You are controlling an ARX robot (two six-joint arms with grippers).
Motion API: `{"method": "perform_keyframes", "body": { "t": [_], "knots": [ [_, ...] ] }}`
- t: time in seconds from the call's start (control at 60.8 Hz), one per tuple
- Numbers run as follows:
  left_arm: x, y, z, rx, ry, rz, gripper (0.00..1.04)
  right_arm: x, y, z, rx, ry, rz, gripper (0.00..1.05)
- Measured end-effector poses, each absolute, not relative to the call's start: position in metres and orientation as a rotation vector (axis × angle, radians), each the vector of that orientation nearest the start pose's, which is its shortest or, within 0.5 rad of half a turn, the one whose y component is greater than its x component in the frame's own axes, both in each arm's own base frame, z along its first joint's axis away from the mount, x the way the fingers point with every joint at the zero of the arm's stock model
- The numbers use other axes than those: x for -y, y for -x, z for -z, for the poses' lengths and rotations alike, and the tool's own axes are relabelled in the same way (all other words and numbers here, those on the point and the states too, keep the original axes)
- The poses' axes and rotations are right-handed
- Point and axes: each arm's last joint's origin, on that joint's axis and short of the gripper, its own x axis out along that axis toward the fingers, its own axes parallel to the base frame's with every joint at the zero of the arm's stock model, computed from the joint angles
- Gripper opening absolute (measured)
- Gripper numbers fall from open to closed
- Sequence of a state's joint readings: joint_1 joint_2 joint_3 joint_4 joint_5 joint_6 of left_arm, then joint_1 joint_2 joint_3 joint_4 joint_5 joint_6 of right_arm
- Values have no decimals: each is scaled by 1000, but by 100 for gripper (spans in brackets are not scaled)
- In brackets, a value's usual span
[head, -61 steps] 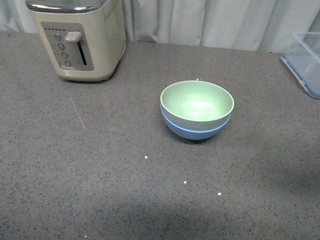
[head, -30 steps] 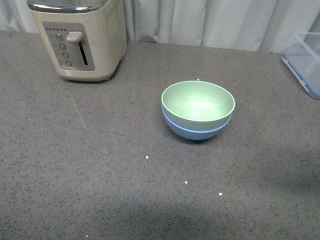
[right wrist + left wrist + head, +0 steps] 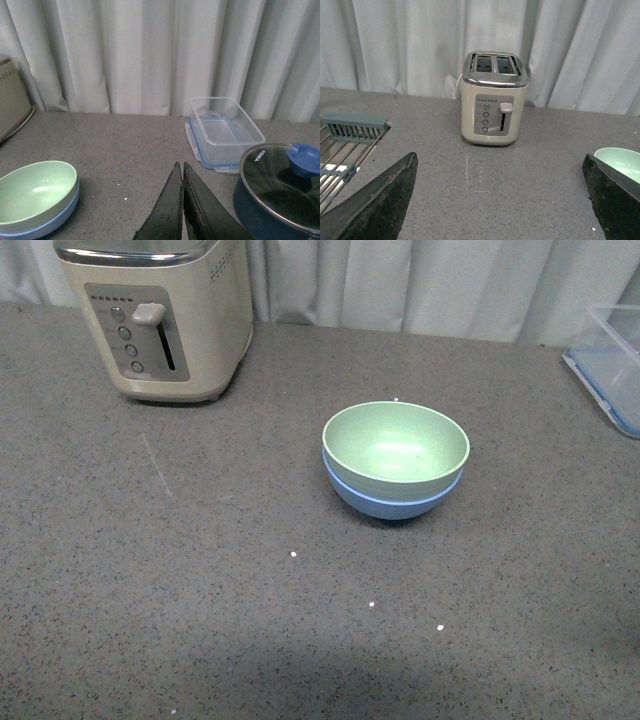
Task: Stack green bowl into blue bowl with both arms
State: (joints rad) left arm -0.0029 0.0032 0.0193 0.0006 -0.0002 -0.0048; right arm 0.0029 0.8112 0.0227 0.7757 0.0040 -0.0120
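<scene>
The green bowl sits nested inside the blue bowl on the grey counter, right of centre in the front view. Neither arm shows in the front view. In the right wrist view the stacked green bowl and blue bowl lie apart from my right gripper, which is shut and empty. In the left wrist view my left gripper is open and empty above bare counter, and only the green bowl's rim shows by one finger.
A cream toaster stands at the back left and also shows in the left wrist view. A clear lidded container is at the back right. The right wrist view shows that container and a blue pot with glass lid. A wire rack lies beside the left gripper.
</scene>
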Motion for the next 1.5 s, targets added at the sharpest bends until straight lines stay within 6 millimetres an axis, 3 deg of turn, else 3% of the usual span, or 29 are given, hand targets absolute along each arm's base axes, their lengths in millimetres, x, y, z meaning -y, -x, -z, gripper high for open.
{"method": "perform_keyframes", "body": {
  "t": [1.496],
  "knots": [
    [0,-97,-170,17,5,2,98,0,-98,-166,7,10,-1,1]
  ]
}}
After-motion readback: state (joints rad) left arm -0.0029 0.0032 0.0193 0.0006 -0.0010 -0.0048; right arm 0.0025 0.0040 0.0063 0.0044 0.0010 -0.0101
